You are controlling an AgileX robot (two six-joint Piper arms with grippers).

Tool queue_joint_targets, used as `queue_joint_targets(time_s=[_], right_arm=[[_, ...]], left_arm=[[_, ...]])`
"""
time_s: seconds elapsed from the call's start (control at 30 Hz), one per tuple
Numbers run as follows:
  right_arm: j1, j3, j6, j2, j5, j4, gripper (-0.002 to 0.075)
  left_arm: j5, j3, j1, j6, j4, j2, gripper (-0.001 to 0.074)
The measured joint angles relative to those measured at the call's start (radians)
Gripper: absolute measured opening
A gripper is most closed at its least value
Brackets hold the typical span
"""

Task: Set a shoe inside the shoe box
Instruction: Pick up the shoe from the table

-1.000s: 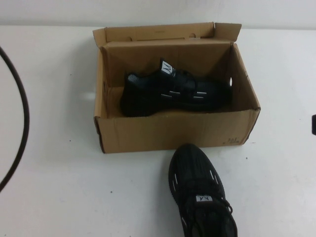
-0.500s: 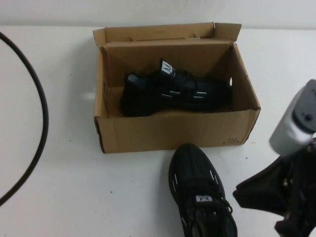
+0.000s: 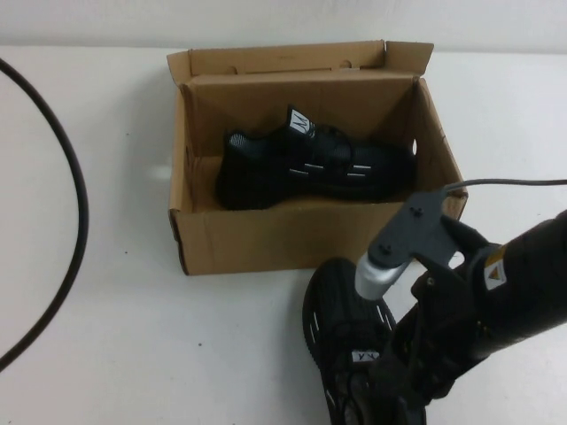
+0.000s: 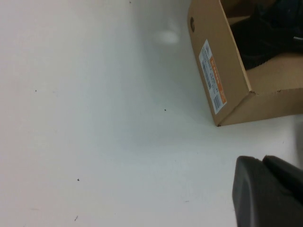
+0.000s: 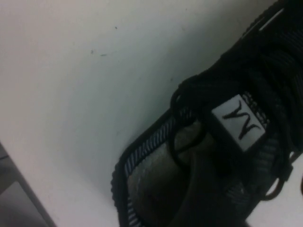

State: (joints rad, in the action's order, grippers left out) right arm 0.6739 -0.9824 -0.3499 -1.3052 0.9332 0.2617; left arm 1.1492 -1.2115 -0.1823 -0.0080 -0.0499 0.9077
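Observation:
The black mesh shoe [image 3: 341,301] with white dashes lies on the table just in front of the brown cardboard shoe box [image 3: 301,235], toe toward the box. My right gripper [image 3: 390,398] hangs over the shoe's heel end, open. In the right wrist view [image 5: 248,184] one finger reaches into the shoe's opening beside the white tongue label [image 5: 239,120]. The pair-mate [image 3: 310,164] lies on its side inside the box. My left gripper [image 4: 267,189] is shut and empty, high over the bare table left of the box [image 4: 222,71]; it is out of the high view.
A black cable [image 3: 71,177] curves over the table at the left. The box's back flap [image 3: 283,57] stands open. A white and orange sticker [image 4: 212,75] is on the box's left end wall. A thin cable [image 3: 514,183] runs from the right arm.
My right arm has swung in from the right edge and now covers the heel half of the shoe on the table. The shoes and the box have not moved.

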Motion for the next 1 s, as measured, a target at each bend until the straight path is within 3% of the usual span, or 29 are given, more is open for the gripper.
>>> queue_joint_targets(time_s=[0.4,0.5,0.6,0.67,0.77,1.0], right_arm=[[0.0,0.0,-0.044,-0.159,-0.09,-0.056,0.0389],[0.0,0.0,-0.044,-0.178,-0.124,-0.09,0.0309],[0.0,0.0,-0.041,-0.188,-0.153,-0.093,0.0112],[0.0,0.0,-0.056,-0.188,-0.161,-0.081,0.0041],[0.0,-0.028,-0.075,-0.187,-0.128,-0.072,0.0004],[0.0,-0.216,-0.136,-0.15,0.073,-0.011,-0.0005]], left_arm=[[0.0,-0.002,0.0,0.0,0.0,0.0,-0.0004],[0.0,-0.002,0.0,0.0,0.0,0.0,-0.0004],[0.002,-0.002,0.0,0.0,0.0,0.0,-0.0004],[0.009,-0.002,0.0,0.0,0.0,0.0,-0.0004],[0.031,-0.004,0.0,0.0,0.0,0.0,-0.0004],[0.062,-0.009,0.0,0.0,-0.061,0.0,-0.0004]])
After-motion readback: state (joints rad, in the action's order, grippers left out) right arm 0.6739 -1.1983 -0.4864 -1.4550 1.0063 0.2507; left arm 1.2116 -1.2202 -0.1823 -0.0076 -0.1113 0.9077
